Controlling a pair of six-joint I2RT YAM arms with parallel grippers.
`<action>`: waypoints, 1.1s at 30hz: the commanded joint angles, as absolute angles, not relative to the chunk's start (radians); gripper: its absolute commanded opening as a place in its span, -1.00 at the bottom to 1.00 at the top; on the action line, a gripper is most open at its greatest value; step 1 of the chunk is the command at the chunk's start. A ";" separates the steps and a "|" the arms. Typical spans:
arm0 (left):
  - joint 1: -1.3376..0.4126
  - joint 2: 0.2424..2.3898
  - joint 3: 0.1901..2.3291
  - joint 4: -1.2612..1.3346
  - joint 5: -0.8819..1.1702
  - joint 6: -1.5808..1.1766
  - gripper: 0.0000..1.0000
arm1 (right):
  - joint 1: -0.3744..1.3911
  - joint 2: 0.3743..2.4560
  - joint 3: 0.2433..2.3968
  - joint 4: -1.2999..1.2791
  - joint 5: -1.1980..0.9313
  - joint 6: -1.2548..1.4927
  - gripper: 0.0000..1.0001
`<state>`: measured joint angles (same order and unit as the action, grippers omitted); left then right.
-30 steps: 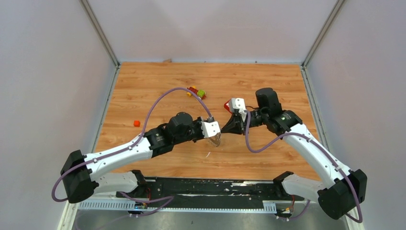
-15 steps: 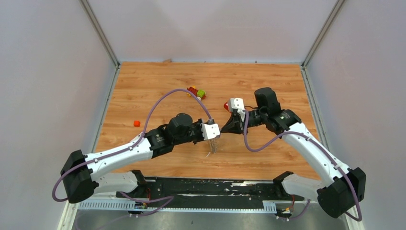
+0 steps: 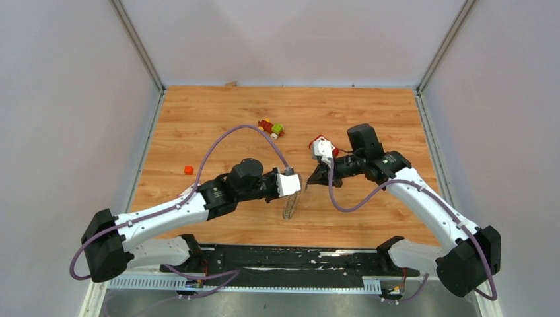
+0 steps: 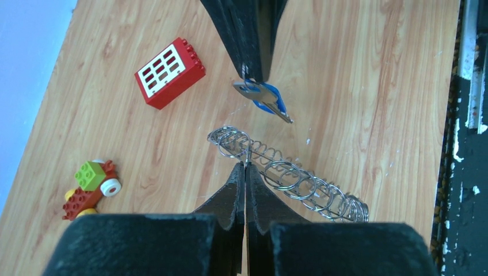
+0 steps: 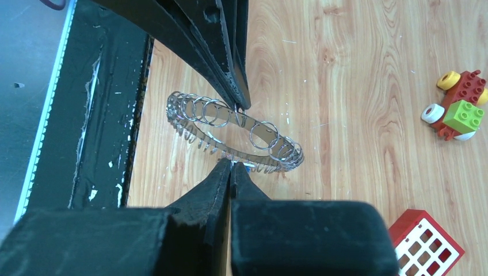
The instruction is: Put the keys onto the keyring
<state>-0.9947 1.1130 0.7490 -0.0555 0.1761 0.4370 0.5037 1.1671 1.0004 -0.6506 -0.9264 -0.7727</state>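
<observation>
- Left gripper (image 4: 246,168) has its fingers pressed tight together, pinching the rim of the keyring (image 4: 293,178) at one end. The ring hangs edge-on below the fingertips, and its silver fringe trails back toward the arm bases. I cannot tell whether its low edge rests on the table (image 3: 370,112).
- Well off to that gripper's left lies a small orange block (image 3: 189,170). Beyond the gripper, toward the far wall, sits a red, yellow and green toy car (image 3: 271,128).
- Between the two grippers is the blue-headed key (image 4: 263,96), just beside the pinched end of the keyring. In the left wrist view it is apart from the ring, with its blade tip aimed at the coils.
- Opposite, the right gripper (image 4: 251,75) faces the left one almost tip to tip, with its jaws clamped on the key's head.
- Just beyond the right gripper, on its far side, a red block (image 4: 170,72) with white window squares lies flat.
</observation>
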 commanded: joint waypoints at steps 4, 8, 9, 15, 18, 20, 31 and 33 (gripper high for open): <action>-1.000 1.110 0.825 0.005 0.179 0.331 -1.00 | 0.545 1.157 0.935 -0.540 -0.888 -0.762 -1.00; -1.000 1.124 0.837 -0.017 0.197 0.297 -1.00 | 0.564 1.157 0.918 -0.491 -0.881 -0.720 -1.00; -1.000 1.130 0.837 -0.020 0.202 0.292 -1.00 | 0.569 1.154 0.916 -0.477 -0.881 -0.713 -1.00; -1.000 1.145 0.833 -0.020 0.229 0.281 -1.00 | 0.593 1.142 0.910 -0.427 -0.835 -0.674 -1.00; -1.000 1.143 0.831 -0.020 0.242 0.280 -1.00 | 0.598 1.137 0.901 -0.410 -0.816 -0.670 -1.00; -1.000 1.144 0.834 -0.021 0.239 0.279 -1.00 | 0.602 1.135 0.899 -0.417 -0.824 -0.679 -1.00; -0.999 1.151 0.830 -0.012 0.232 0.271 -1.00 | 0.603 1.141 0.906 -0.424 -0.850 -0.672 -1.00; -1.000 1.155 0.829 -0.008 0.232 0.269 -1.00 | 0.605 1.146 0.908 -0.425 -0.854 -0.670 -1.00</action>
<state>-0.9947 1.1492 0.7921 -0.0666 0.2089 0.2920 0.5991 1.1576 0.8963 -0.4660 -0.8307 -0.6853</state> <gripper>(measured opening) 0.006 0.013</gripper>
